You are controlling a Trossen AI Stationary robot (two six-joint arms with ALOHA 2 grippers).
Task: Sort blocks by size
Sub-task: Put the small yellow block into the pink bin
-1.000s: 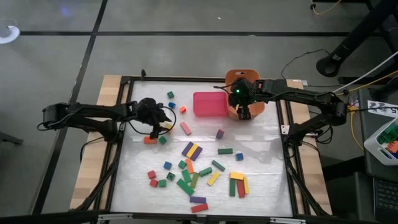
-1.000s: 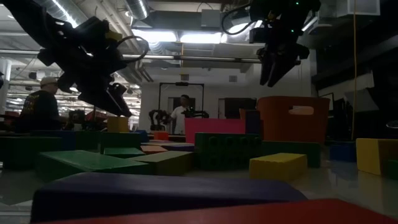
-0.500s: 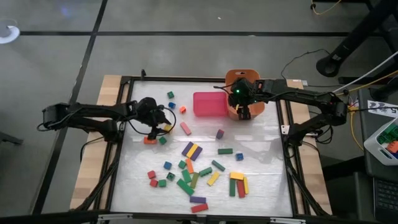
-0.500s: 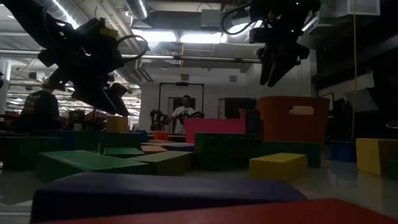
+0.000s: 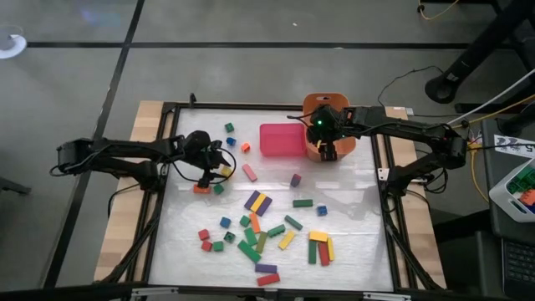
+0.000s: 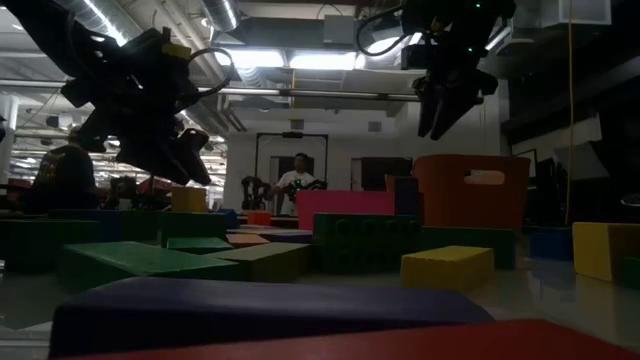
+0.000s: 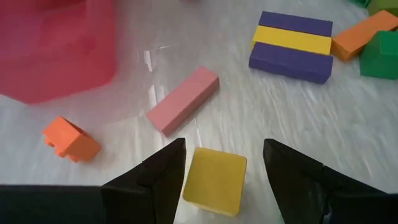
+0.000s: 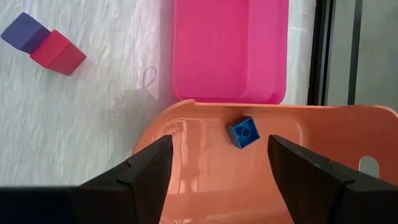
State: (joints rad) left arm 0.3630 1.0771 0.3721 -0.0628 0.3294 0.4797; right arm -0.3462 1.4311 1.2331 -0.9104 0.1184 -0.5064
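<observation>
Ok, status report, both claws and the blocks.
Left claw open, straddling yellow cube. Right claw open above orange tub, blue cube inside. Pink tray empty. Nothing in the way.

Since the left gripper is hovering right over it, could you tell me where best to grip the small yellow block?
Probably by its two opposite flat sides, from straight above. The yellow block lies flat between the open left gripper fingers, clear of the pink bar.
</observation>
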